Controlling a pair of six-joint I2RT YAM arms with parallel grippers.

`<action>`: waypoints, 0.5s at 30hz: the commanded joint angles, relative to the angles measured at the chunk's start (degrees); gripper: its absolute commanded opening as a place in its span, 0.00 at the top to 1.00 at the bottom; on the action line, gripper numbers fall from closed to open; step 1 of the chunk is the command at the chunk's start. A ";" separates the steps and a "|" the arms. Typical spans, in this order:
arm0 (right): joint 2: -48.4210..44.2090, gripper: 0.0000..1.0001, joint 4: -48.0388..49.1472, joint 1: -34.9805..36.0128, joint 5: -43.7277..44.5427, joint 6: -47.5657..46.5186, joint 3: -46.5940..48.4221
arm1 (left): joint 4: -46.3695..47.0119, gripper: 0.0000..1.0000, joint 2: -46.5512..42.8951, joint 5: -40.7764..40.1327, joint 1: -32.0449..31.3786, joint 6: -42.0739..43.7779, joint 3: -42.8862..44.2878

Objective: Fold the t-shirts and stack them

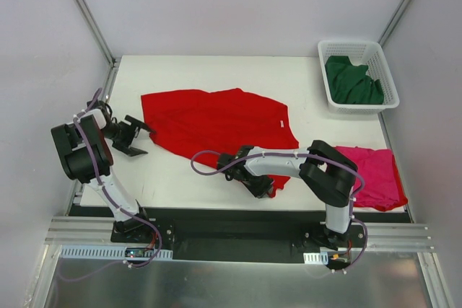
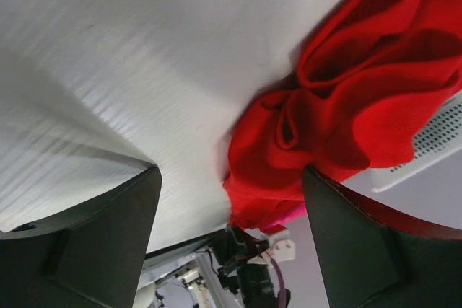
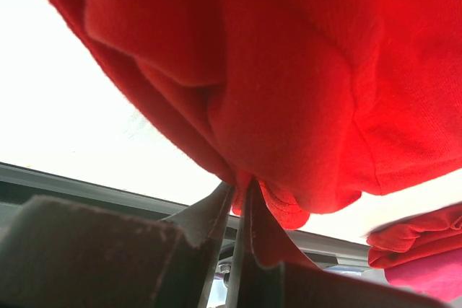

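The red t-shirt (image 1: 209, 117) is lying spread across the middle of the white table (image 1: 180, 70), its collar toward the right and its near edge rumpled. A small white label (image 1: 276, 125) is showing at the collar, too small to read.

The right gripper (image 1: 264, 188) is reaching in from the right, low at the shirt's near right corner. In the right wrist view its fingers (image 3: 209, 221) are pressing together on a fold of red cloth, and the fabric is bunching and hanging above them.

The left gripper (image 1: 150, 142) is hovering above the table just beside the shirt's left edge, not touching it. Its jaws are standing spread wide with nothing gripped between them; in the left wrist view the two dark fingers (image 2: 101, 243) are framing bare table and, by the right finger, the shirt's crumpled red edge.

The pink t-shirt (image 1: 375, 171) is resting folded at the near right corner of the table, right of the right arm. The green t-shirt (image 1: 352, 81) is sitting crumpled inside the white basket (image 1: 326, 52) at the far right corner, well apart from both grippers.
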 commanded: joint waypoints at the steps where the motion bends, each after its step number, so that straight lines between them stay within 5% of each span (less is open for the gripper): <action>1: -0.29 0.99 -1.45 -0.15 -0.54 0.06 -0.07 | 5.15 0.20 2.81 5.57 -0.16 -3.87 -1.28; 13: 0.06 0.99 -0.83 -0.15 -1.07 0.67 -1.12 | 8.32 0.22 6.24 7.17 -5.00 -8.18 0.83; 15: 0.23 0.99 -0.83 -0.24 -1.24 0.85 -1.12 | 8.32 0.29 5.63 7.08 -5.00 -7.92 1.00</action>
